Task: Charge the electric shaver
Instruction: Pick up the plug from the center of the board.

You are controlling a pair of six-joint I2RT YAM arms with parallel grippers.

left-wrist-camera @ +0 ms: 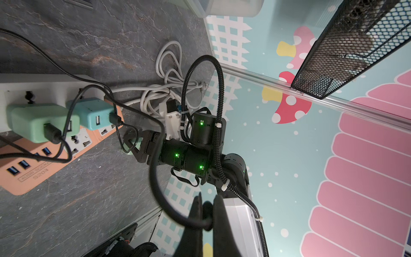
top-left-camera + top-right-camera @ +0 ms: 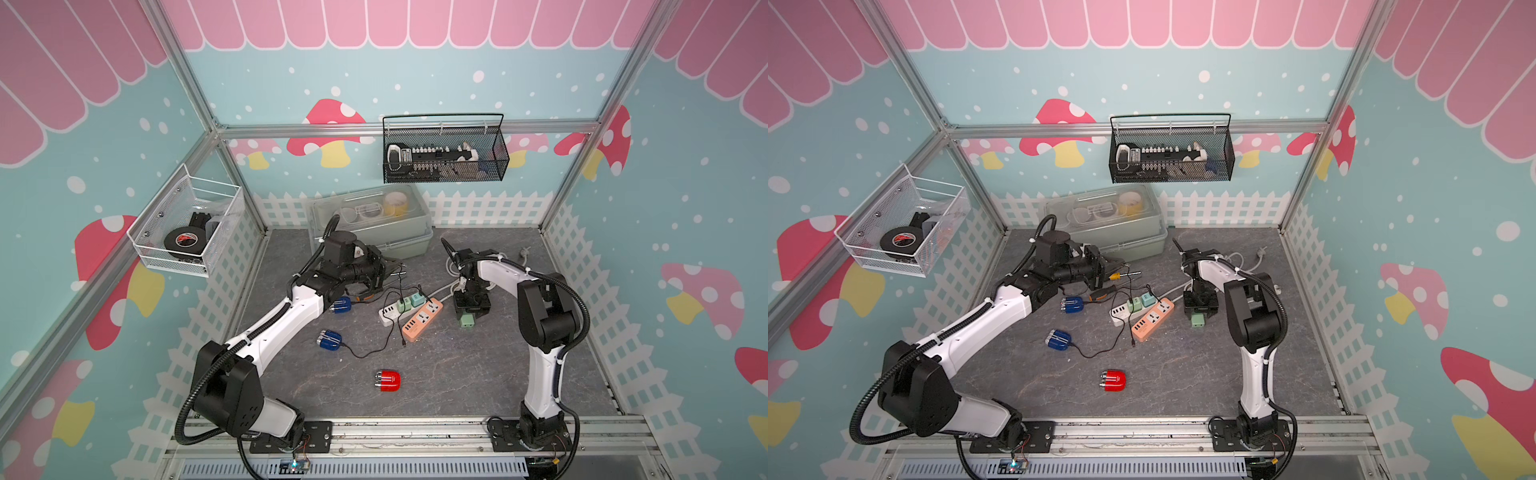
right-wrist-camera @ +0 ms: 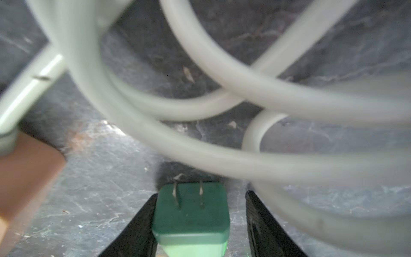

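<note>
The green adapter (image 3: 191,213) lies between the right gripper's (image 3: 201,195) half-spread fingers (image 3: 142,224), prongs pointing ahead along them; one finger touches it, the other stands clear. The left gripper (image 1: 206,207) is clamped on a black cable (image 1: 153,175). The blue shaver (image 2: 329,341) lies well apart from both grippers, nearer the left arm.

Between the right jaws, the green adapter (image 3: 191,213) is showing smooth, matt plastic with two dull metal prongs. Just beyond those jaws, the white cables (image 3: 200,159) are looking smooth and softly glossy, lying on a counter (image 3: 89,195) that is reading as matt, veined grey stone. Between the left jaws, the black cable (image 1: 153,175) is looking matt and rubbery.
</note>
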